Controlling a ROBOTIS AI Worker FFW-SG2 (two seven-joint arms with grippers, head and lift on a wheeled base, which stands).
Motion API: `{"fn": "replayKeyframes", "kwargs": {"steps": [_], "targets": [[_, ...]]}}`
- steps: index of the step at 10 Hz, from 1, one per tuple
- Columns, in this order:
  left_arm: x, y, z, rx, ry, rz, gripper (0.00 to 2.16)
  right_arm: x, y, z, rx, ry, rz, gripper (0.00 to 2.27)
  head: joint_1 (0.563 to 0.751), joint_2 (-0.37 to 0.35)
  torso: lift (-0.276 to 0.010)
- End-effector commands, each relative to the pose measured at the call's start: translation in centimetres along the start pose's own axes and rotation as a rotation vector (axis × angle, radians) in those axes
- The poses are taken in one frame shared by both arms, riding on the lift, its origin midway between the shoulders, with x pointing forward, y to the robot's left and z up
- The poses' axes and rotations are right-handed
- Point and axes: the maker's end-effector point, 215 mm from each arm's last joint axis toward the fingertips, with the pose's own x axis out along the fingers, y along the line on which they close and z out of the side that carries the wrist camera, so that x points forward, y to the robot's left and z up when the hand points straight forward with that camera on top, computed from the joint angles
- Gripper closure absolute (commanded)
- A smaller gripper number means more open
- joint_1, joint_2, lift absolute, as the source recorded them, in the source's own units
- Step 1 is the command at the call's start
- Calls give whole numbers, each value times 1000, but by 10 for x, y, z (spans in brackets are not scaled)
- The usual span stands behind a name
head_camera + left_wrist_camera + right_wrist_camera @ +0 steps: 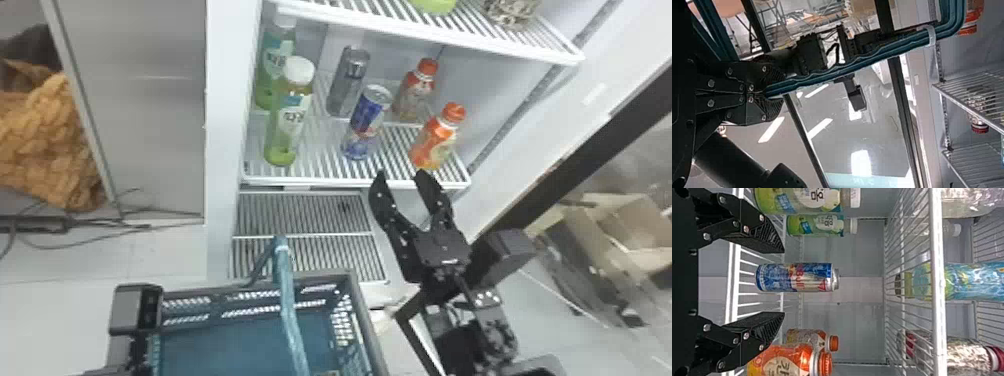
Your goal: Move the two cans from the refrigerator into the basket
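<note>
While my left gripper [760, 92] clenches the basket handle [287, 305], my right gripper [401, 177], spread wide, faces the can [367, 120] labelled blue and silver, with red lettering.

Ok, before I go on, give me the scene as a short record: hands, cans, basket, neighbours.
Right hand: open, in front of the shelf, facing the blue can
Left hand: closed on the basket handle
Blue can: upright on the shelf, nearer the front
Silver can: upright, behind the blue one
Basket: below and outside the fridge shelves
Neighbours: green bottles left, orange-capped bottles right
</note>
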Motion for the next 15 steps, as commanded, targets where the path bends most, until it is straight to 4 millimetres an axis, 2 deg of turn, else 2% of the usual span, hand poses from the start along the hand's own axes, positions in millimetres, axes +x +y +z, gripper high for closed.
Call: {"fn": "replayKeyframes", "kwargs": {"steps": [1,4,8,11,15], "targets": [[1,0,0,-1,0,-2,1190,10,-1,-7,0,0,0,495,695,-350,-276],[1,-1,1,2,0,-5,1190,34,-3,-9,-7,-22,7,452,695,-350,-276],[1,-1,1,2,0,-3,1190,58,5,-17,-10,-23,30,81,695,-350,-276],[2,0,2,3,2,-4,1190,81,-2,-19,-17,-39,24,67,695,-350,-276],[3,0,3,5,7,-6,1190,112,-3,-9,-29,-86,29,67,695,-350,-276]]}}
